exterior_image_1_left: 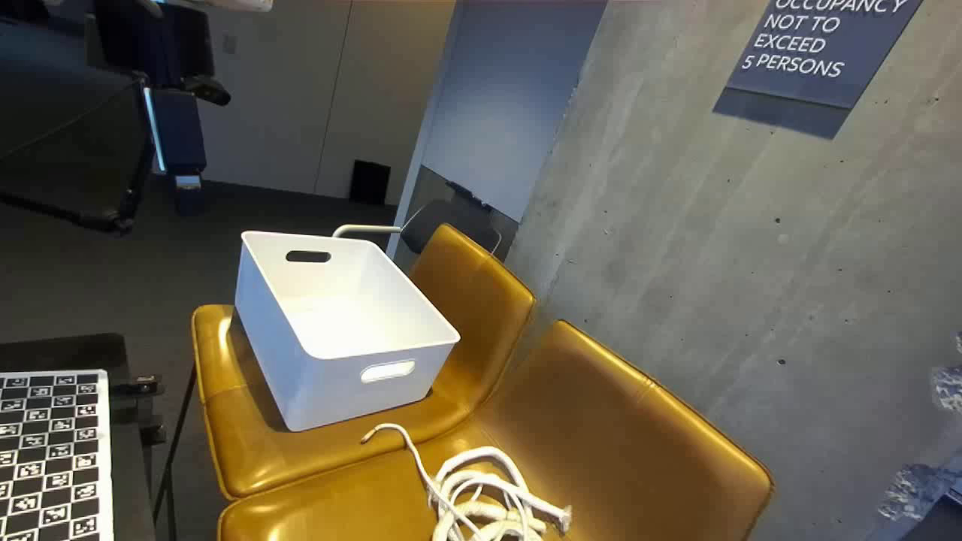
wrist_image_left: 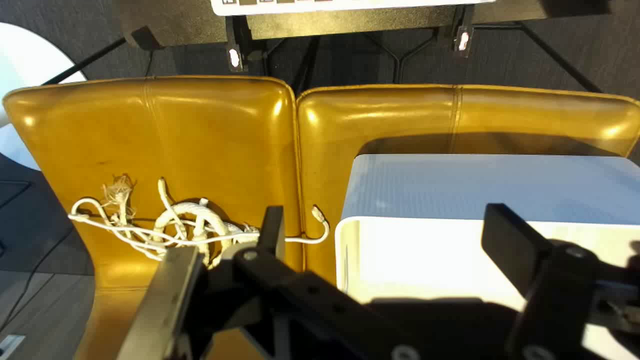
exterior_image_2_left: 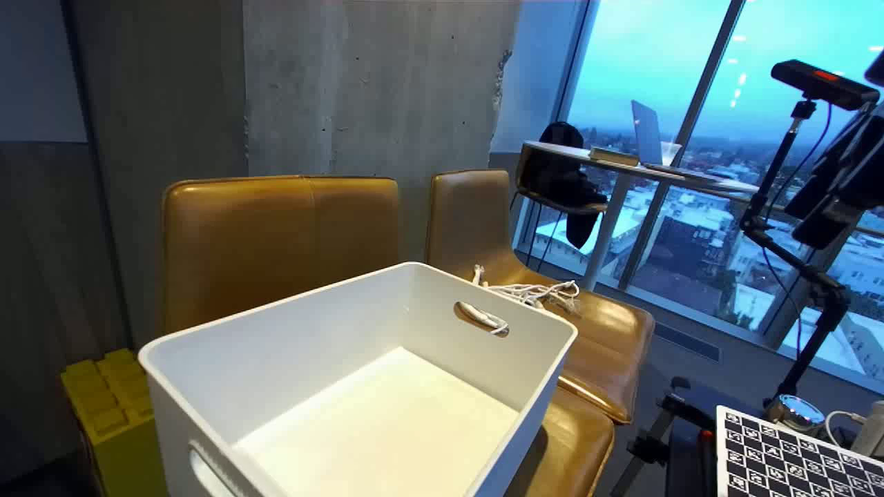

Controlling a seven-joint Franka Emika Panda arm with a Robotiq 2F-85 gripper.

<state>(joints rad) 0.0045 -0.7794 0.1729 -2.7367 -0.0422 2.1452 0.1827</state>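
Hovering in the wrist view: my black two-fingered gripper [wrist_image_left: 387, 235], jaws spread wide, nothing held between them. Below one finger I see the white rectangular plastic bin [wrist_image_left: 490, 187]; near the other, the tangle of off-white rope and thin cord [wrist_image_left: 201, 230]. I touch neither. Bin sits upright on a mustard-brown leather chair [wrist_image_left: 325, 170], a slot handhold [exterior_image_1_left: 387, 371] in each end wall, clear in both exterior views. Rope lies on a second mustard-brown leather chair [wrist_image_left: 225, 150] just beside it; one end is frayed, and one thin cord end reaches across the seam onto the bin's chair, near the bin but apart from it. In an exterior view I note a grey concrete wall [exterior_image_1_left: 721, 263] behind the chairs and a black-and-white patterned board [exterior_image_1_left: 52, 458] on a dark table [exterior_image_1_left: 60, 349]. Also in an exterior view: silver laptop [exterior_image_2_left: 647, 131], lid raised.
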